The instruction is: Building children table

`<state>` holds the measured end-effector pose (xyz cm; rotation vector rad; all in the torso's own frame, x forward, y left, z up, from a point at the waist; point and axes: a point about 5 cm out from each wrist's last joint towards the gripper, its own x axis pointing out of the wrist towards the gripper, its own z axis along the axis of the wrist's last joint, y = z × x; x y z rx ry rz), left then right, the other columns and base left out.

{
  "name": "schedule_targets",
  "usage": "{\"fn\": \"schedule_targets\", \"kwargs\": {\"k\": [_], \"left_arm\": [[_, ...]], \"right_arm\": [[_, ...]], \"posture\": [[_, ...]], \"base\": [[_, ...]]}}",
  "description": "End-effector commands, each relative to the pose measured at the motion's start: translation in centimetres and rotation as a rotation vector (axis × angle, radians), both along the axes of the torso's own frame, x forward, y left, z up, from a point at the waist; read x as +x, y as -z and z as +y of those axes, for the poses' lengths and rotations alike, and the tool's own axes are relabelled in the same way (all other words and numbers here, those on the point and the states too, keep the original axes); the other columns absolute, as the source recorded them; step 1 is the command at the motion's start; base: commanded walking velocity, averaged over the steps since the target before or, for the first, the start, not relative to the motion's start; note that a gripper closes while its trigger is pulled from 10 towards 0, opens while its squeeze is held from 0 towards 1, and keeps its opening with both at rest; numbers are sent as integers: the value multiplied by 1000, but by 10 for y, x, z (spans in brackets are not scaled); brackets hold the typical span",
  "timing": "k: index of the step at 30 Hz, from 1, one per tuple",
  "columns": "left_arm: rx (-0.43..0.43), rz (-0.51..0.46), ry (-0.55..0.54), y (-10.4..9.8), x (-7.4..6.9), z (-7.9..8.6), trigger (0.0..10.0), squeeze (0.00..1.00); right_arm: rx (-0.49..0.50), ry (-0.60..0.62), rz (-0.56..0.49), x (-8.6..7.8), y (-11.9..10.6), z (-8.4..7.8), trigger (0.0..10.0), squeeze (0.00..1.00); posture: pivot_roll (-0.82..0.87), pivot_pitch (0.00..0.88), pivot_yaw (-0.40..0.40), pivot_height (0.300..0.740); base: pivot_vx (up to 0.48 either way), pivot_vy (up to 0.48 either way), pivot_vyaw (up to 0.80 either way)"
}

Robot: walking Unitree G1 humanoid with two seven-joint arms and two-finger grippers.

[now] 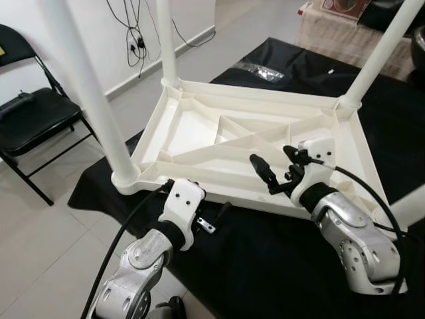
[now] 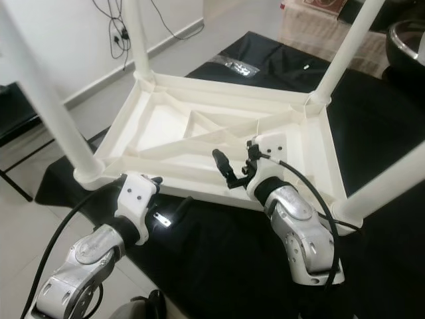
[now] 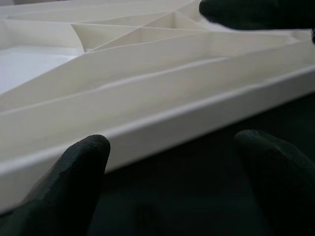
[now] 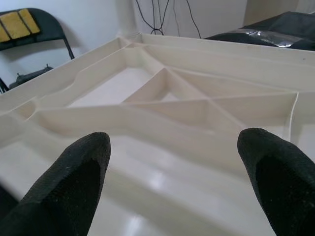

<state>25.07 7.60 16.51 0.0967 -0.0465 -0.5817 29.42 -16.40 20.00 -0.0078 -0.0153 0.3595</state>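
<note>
A white plastic children's table [image 1: 199, 126] lies upside down on a black cloth [image 1: 265, 266], its ribbed underside facing up. White legs stand up from its corners, one at the near left [image 1: 89, 100], one at the far left [image 1: 166, 40] and one at the far right [image 1: 378, 56]. A further leg [image 1: 410, 206] rises at the near right corner. My left gripper [image 1: 199, 199] is low at the table's near rim, open, with the rim [image 3: 162, 123] just beyond its fingers. My right gripper [image 1: 271, 156] hovers open over the near rim, with nothing between its fingers [image 4: 78, 172].
A black folding chair [image 1: 33, 113] stands on the tiled floor to the left. Cables [image 1: 136, 40] hang down the white wall at the back. A clear plastic bag [image 1: 262, 70] lies on the cloth beyond the table. Covered furniture [image 1: 345, 33] stands at the back right.
</note>
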Motion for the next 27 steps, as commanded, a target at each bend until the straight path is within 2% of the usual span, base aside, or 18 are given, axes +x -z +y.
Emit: {"fn": "schedule_targets", "kwargs": {"k": [1,6,11,19,23,27], "left_arm": [[10,-7,18,1,0,-1,10000,0],[6,-24,1,0,1,4,10000,0],[4,9,-43,8,1,17,10000,0],[28,25,-130,23,-9,37,10000,0],[7,29,-179,25,-11,41,10000,0],[8,13,-182,23,-8,40,10000,0]], "right_arm": [[-8,-7,-4,-4,1,4,10000,0],[-7,2,-3,-5,4,6,10000,0],[13,25,3,-5,7,8,10000,0],[62,27,14,-9,16,15,10000,0],[60,35,45,-11,24,19,10000,0],[67,52,59,-11,31,21,10000,0]], "posture": [[23,154,-10,740],[26,152,-7,740],[27,150,-5,740],[36,145,-8,740],[40,138,-6,740],[44,129,-8,740]], "base": [[0,0,0],[0,0,0],[0,0,0],[0,0,0],[0,0,-800],[0,0,-800]]}}
